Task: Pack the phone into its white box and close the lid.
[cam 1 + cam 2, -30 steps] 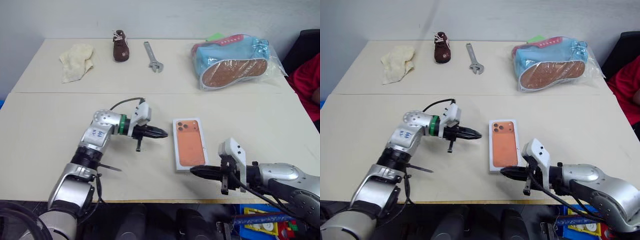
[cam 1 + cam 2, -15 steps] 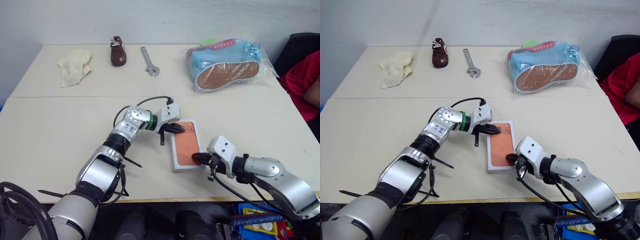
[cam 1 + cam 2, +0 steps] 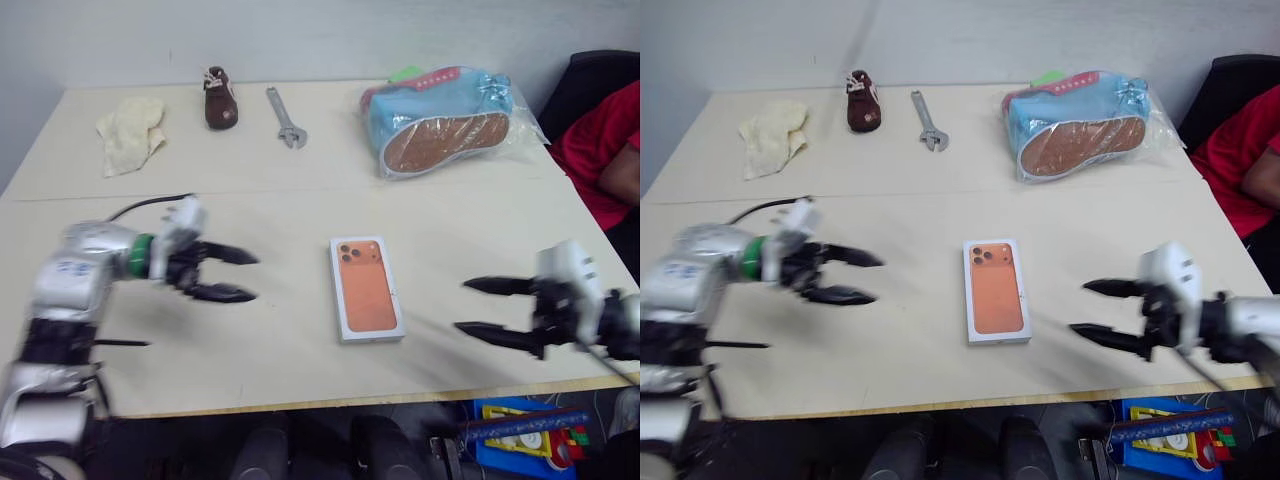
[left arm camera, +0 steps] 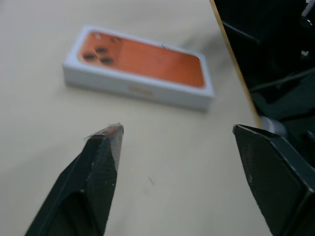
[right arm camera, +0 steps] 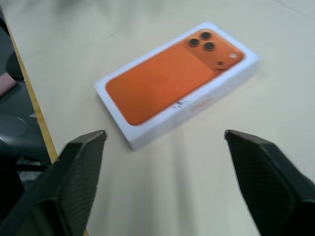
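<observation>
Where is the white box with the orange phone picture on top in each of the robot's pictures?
Left eye view: the white box lies in the middle, near the table's front edge.
Right eye view: in the middle too.
Left wrist view: upper middle, beyond the black fingers.
Right wrist view: middle.
Shared landmark: the three camera lenses printed at one corner.

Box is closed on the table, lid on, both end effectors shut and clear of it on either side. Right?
Not quite: both are open. The left end effector and right end effector have their fingers spread wide in the head view. The rest holds: the closed box lies between them, lid on, untouched.
</observation>
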Robot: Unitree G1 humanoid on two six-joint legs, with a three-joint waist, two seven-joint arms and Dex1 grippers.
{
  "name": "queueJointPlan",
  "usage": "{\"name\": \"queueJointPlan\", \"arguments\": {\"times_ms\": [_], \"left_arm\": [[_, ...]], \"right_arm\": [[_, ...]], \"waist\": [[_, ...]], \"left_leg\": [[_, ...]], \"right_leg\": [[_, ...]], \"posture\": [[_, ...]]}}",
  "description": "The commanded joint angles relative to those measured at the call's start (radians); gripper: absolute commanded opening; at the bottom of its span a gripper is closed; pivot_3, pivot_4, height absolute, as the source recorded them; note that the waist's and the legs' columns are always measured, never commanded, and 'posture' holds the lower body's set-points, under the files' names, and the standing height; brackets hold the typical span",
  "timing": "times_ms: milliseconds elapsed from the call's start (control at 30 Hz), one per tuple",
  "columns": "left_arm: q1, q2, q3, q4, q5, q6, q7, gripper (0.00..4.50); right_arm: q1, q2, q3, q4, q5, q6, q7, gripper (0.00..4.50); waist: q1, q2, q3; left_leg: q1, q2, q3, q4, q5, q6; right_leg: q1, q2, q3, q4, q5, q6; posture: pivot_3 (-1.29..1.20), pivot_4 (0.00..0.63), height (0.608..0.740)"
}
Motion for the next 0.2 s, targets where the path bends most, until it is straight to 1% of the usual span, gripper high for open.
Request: {"name": "queueJointPlan", "arguments": {"times_ms": [33,100,133,200], "left_arm": [[0.125,0.074,0.168,-0.154,-0.055,0.038,0.046,4.46],[0.191,0.078,0.223,-0.191,-0.048,0.028,0.093,4.46],[0.215,0.070,0.248,-0.211,-0.060,0.030,0.111,4.46],[0.246,0.048,0.282,-0.257,-0.100,0.063,0.153,4.46]], "right_arm": [[-0.036,-0.054,-0.062,0.085,-0.027,-0.052,0.106,4.48],[-0.075,-0.059,-0.052,0.138,-0.061,-0.098,0.118,4.48],[-0.091,-0.062,-0.044,0.161,-0.070,-0.106,0.128,4.48],[-0.117,-0.056,-0.028,0.190,-0.076,-0.119,0.148,4.48]], "waist": [[0.013,0.002,0.000],[0.020,0.004,0.000],[0.022,0.004,0.001],[0.023,0.005,0.001]], "left_leg": [[0.000,0.000,-0.001,0.000,0.000,0.000],[0.000,0.000,0.000,0.000,-0.001,0.000],[0.000,0.000,0.000,0.000,-0.003,-0.002],[-0.001,0.000,0.001,-0.001,-0.004,-0.002]], "right_leg": [[0.000,-0.001,-0.001,-0.001,0.000,-0.001],[0.001,-0.002,-0.001,-0.002,0.000,-0.003],[0.000,-0.002,0.000,-0.004,0.000,-0.005],[0.000,-0.002,0.000,-0.004,-0.001,-0.005]], "posture": [[0.00,0.150,0.740],[0.00,0.150,0.740],[0.00,0.150,0.740],[0.00,0.150,0.740]]}}
